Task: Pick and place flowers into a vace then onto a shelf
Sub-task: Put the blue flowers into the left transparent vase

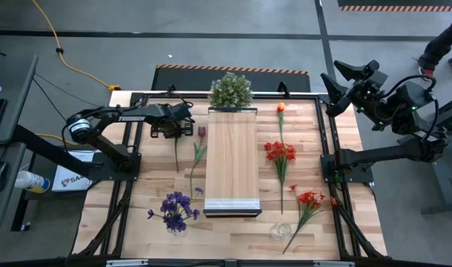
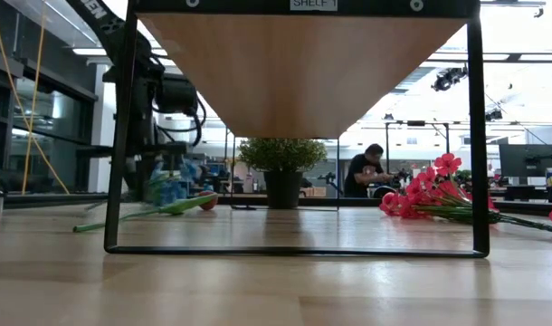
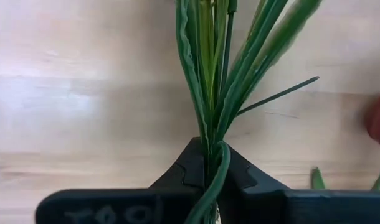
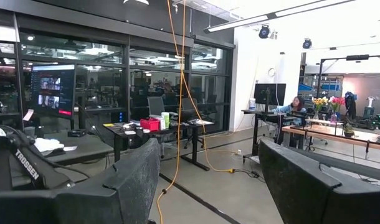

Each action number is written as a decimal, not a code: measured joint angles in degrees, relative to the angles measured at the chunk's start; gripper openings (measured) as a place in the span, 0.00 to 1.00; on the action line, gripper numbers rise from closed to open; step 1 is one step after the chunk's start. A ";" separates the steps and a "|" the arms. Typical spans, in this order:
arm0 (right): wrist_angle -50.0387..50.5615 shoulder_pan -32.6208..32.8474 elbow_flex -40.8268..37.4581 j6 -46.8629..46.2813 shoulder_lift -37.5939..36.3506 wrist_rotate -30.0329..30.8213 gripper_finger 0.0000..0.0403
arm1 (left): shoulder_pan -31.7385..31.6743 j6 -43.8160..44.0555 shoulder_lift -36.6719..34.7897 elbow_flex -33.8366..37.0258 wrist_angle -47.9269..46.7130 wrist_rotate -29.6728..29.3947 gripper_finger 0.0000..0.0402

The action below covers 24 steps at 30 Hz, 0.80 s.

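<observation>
From the front edge of the table, a clear glass vase (image 1: 281,231) stands empty beside a spray of bright red flowers (image 1: 309,199), with a second, already filled by purple blooms (image 1: 175,208), off to the shelf's other side. Between them runs the shelf (image 1: 231,159), a raised light-wood board on a dark frame, bare along its top. More red flowers (image 1: 280,152) and an orange-tipped stem (image 1: 281,108) lie loose on the tabletop (image 1: 137,222), apparently laid out flat so each can be taken singly. Further back, the left gripper (image 3: 210,163) is down at the table, clenched on a bundle of green stems (image 3: 215,74) well below the blue blooms, a hold that would likely let the flower hang upright once lifted. The shelf frame's nearest leg and the bushy potted plant (image 1: 230,90) at the shelf's far end look like the things to steer round. The right gripper (image 4: 209,180) waits raised off the table's far right corner, fingers spread and empty, facing the room, where a person (image 4: 296,104) sits at a desk.
</observation>
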<state>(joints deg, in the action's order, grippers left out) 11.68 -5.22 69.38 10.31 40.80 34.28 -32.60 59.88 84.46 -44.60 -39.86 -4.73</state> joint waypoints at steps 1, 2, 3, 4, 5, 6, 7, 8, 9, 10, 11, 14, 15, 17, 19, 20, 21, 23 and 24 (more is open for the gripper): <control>-0.01 -0.01 0.00 0.00 0.00 0.00 0.65 | 0.00 0.25 -0.79 0.00 -0.29 -0.04 0.12; 0.00 0.00 0.00 0.00 0.00 -0.02 0.65 | 0.00 0.45 -1.65 -0.02 -0.54 -0.16 0.12; 0.00 0.00 0.00 0.00 0.00 -0.05 0.65 | 0.00 0.46 -2.51 -0.02 -0.90 -0.49 0.12; 0.00 -0.01 0.00 0.01 0.00 -0.11 0.65 | 0.00 0.52 -3.44 -0.02 -1.37 -0.84 0.12; 0.00 -0.01 0.00 0.01 0.00 -0.12 0.65 | 0.00 0.61 -4.51 -0.02 -1.68 -1.48 0.12; 0.00 -0.02 0.00 0.02 0.00 -0.13 0.65 | 0.00 0.79 -5.76 -0.03 -1.94 -2.21 0.12; 0.00 0.00 0.00 0.02 0.00 -0.13 0.65 | 0.00 0.90 -7.02 -0.07 -2.28 -2.99 0.12; 0.00 -0.01 0.00 0.02 0.00 -0.13 0.65 | 0.00 0.93 -8.37 -0.07 -2.67 -3.60 0.12; 0.00 0.00 0.00 0.02 0.00 -0.15 0.65 | 0.00 1.00 -9.86 -0.07 -2.89 -3.82 0.12; 0.00 0.00 0.00 0.00 0.00 -0.15 0.65 | 0.00 1.03 -11.47 -0.11 -2.98 -4.59 0.12; 0.00 0.00 0.00 0.01 0.00 -0.16 0.65 | 0.00 1.07 -13.07 -0.41 -3.34 -5.20 0.12; 0.00 -0.01 0.00 0.00 0.00 -0.22 0.65 | 0.00 1.46 -17.93 -1.86 -4.74 -7.35 0.12; 0.00 0.00 0.00 0.00 0.00 -0.27 0.65 | 0.00 1.46 -19.61 -2.66 -5.08 -8.09 0.12; 0.00 -0.02 0.00 0.00 0.00 -0.30 0.65 | 0.00 0.83 -22.74 -4.47 -5.58 -9.32 0.12; 0.00 0.00 0.00 -0.50 0.00 -0.39 0.65 | 0.00 -0.11 -25.58 -6.41 -5.78 -10.03 0.12; 0.00 -0.02 0.00 -1.13 0.00 -0.57 0.65 | 0.00 -0.66 -26.92 -7.42 -5.77 -10.51 0.12; 0.00 -0.01 0.00 -1.41 0.00 -0.64 0.65 | 0.00 -1.23 -28.19 -8.45 -5.87 -10.73 0.12; 0.00 -0.01 0.00 -1.71 0.00 -0.73 0.65 | 0.00 -1.97 -30.26 -10.89 -7.24 -11.02 0.12; 0.00 -0.02 0.00 -1.98 0.00 -1.01 0.65 | 0.00 -2.69 -31.08 -12.08 -8.32 -11.08 0.12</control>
<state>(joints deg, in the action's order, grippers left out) 11.68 -5.23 69.38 8.33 40.80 33.27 -32.60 57.18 53.38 -56.68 -48.18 -15.81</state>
